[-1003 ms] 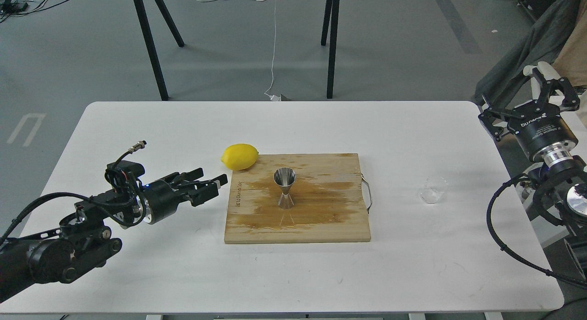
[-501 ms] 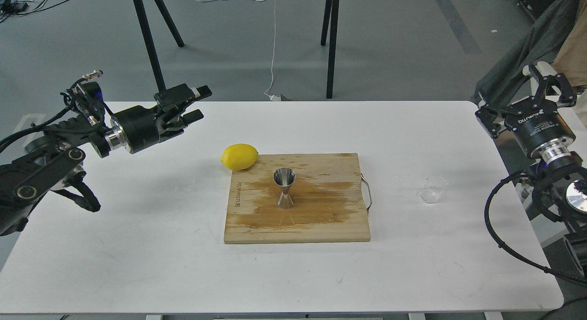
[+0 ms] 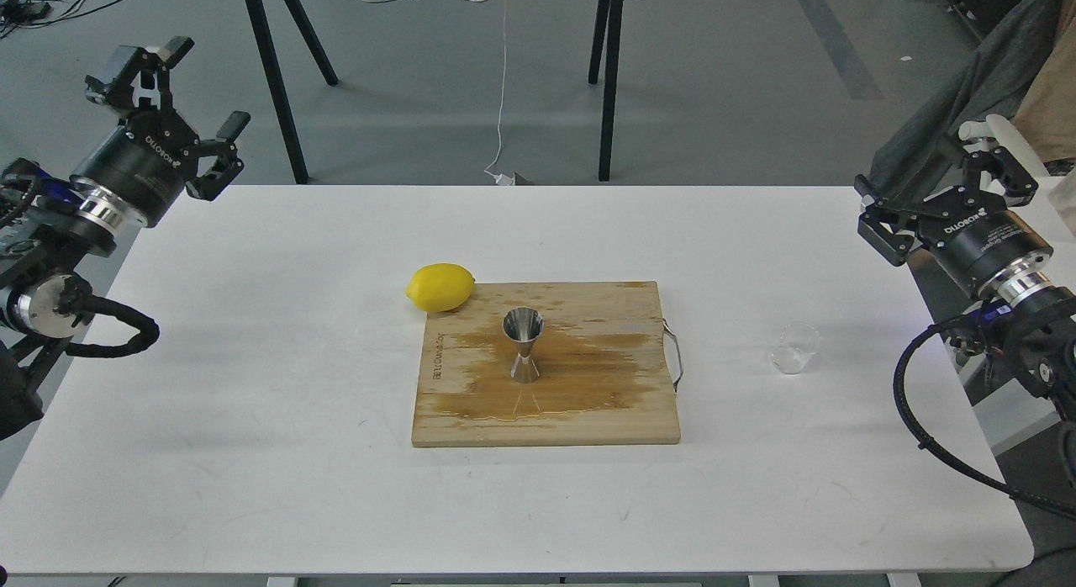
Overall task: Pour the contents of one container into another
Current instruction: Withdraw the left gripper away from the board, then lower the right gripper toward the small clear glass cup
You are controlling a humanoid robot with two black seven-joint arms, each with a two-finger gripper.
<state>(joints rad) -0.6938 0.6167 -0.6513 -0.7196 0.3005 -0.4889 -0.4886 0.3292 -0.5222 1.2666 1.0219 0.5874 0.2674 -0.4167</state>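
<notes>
The small clear glass cup stands upright on the white table, right of the wooden cutting board. The shiny steel jigger stands upright in the middle of the board, on a wet stain. My left gripper is raised above the table's far left corner, open and holding nothing. At the table's right edge my right gripper is also open with nothing in it, up and to the right of the cup. Both are well away from the cup and the jigger.
A yellow lemon lies at the board's far left corner. The board has a wire handle on its right side. Black trestle legs stand on the floor behind the table. Cloth hangs over something at the far right.
My left arm has swung from low beside the board up and back to the far left corner, the gripper now pointing upward. The right gripper shifted slightly left. Cup, jigger and lemon have not moved.
</notes>
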